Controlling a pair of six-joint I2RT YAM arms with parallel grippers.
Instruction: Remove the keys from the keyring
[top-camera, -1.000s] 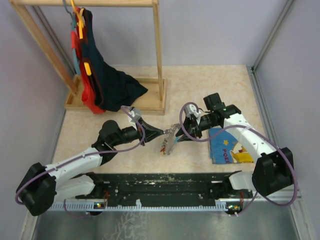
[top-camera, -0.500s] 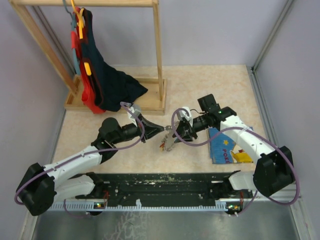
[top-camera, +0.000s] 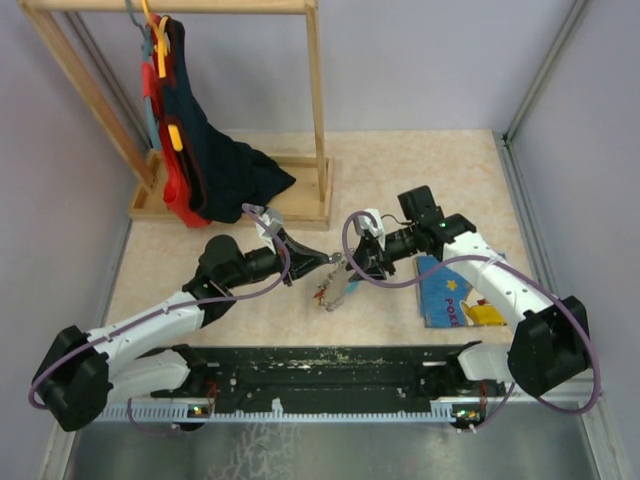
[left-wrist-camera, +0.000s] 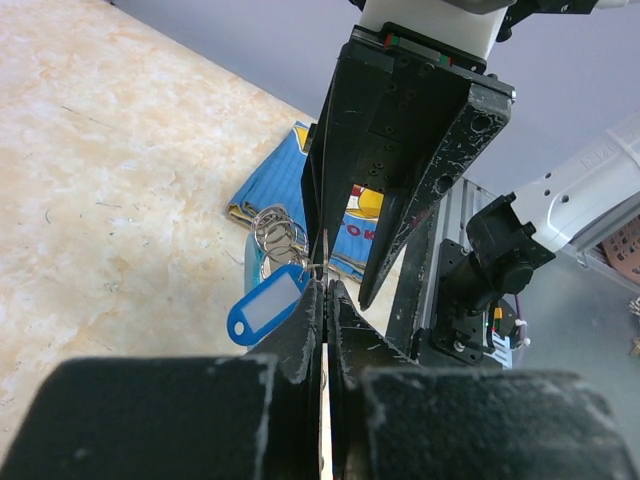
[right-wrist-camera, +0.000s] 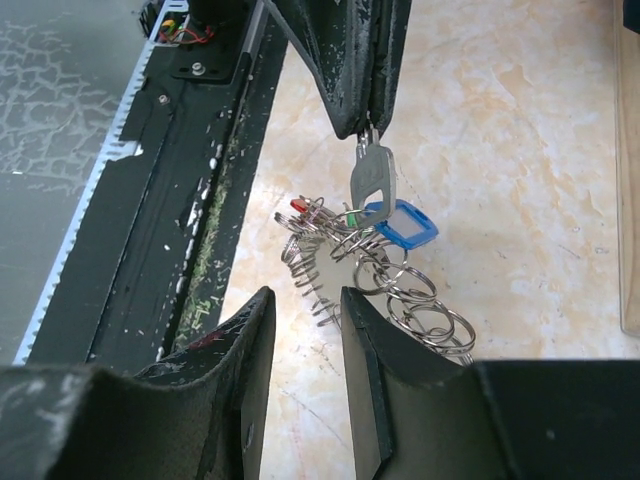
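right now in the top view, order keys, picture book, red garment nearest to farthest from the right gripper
1. keys, just left of the right gripper
2. picture book, to its right
3. red garment, far left on the rack

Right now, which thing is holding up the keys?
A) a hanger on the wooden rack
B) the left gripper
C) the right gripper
B: the left gripper is pinched shut on a silver key with the keyring hanging under it, while the right gripper is open.
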